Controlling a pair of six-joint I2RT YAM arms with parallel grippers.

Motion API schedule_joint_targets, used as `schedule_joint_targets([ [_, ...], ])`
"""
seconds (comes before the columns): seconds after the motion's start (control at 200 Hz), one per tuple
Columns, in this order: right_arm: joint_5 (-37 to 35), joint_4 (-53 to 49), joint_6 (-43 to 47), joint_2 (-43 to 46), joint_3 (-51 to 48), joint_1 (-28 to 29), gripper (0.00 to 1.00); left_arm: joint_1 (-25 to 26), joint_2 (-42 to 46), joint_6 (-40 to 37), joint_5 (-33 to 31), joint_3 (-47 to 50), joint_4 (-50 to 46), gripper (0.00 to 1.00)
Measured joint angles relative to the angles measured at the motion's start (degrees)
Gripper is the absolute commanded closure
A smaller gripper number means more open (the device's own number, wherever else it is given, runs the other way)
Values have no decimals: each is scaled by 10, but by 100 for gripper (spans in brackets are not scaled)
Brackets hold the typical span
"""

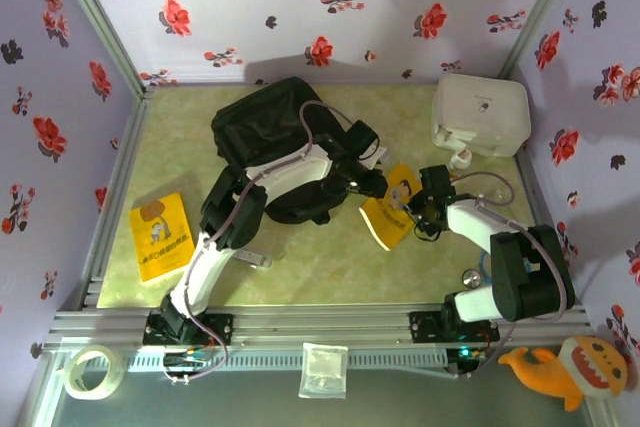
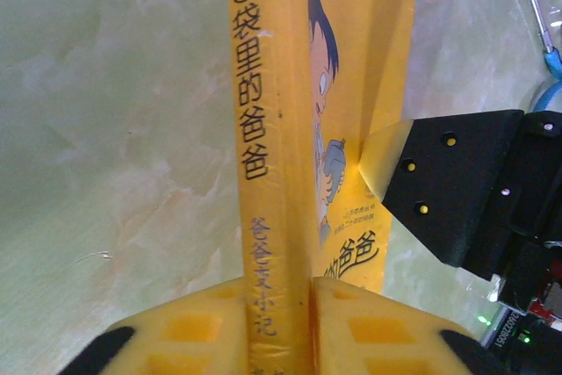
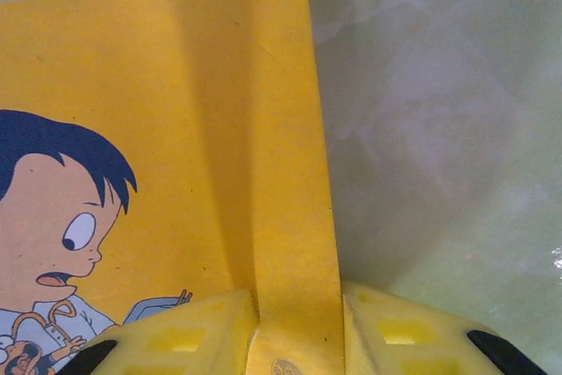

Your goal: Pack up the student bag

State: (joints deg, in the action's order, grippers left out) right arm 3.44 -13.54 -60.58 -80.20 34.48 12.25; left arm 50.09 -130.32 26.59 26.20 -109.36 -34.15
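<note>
Both claws are on one thin yellow paperback book with a cartoon boy on the cover (image 1: pixel 393 205). The left claw (image 2: pixel 283 309) is pinched narrow on the spine, with the book up on edge. The right claw (image 3: pixel 294 327) is clamped on a cover edge.

The large black soft fabric backpack (image 1: pixel 280 142) lies centre-back on the green marbled surface (image 1: pixel 320 267), with the left arm stretched across it. The held book is just right of it, outside it. Can't tell if the zip is open.

A second yellow book (image 1: pixel 162 237) lies flat at the left. A white rounded hard case (image 1: pixel 480 112) sits back right.
</note>
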Motion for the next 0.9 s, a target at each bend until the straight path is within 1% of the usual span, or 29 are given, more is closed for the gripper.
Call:
schedule_joint_targets([
  [0.065, 0, 0, 0, 1, 0, 0, 66, -2, 0, 3, 5, 0, 2, 90],
  [0.14, 0, 2, 2, 3, 0, 0, 61, -4, 1, 3, 7, 1, 3, 100],
  [0.31, 7, 17, 12, 20, 0, 1, 44, -11, 28, 3, -1, 29, 7, 100],
  [0.395, 18, 36, 23, 42, 0, 1, 37, -19, 61, 3, -5, 49, 7, 100],
  [0.475, 32, 59, 26, 66, 0, 1, 30, -31, 107, 3, -22, 74, 10, 100],
  [0.565, 54, 89, 31, 86, 0, 1, 27, -52, 165, 9, -48, 108, 23, 100],
  [0.595, 61, 99, 30, 90, 0, 1, 25, -61, 184, 14, -57, 120, 30, 100],
  [0.7, 92, 144, 24, 93, 0, 1, 21, -97, 252, 36, -99, 166, 67, 100],
  [0.795, 123, 189, 14, 88, 0, 1, 20, -130, 303, 62, -137, 211, 107, 100],
  [0.9, 163, 248, -11, 60, 0, 1, 19, -163, 348, 97, -163, 266, 154, 100],
])
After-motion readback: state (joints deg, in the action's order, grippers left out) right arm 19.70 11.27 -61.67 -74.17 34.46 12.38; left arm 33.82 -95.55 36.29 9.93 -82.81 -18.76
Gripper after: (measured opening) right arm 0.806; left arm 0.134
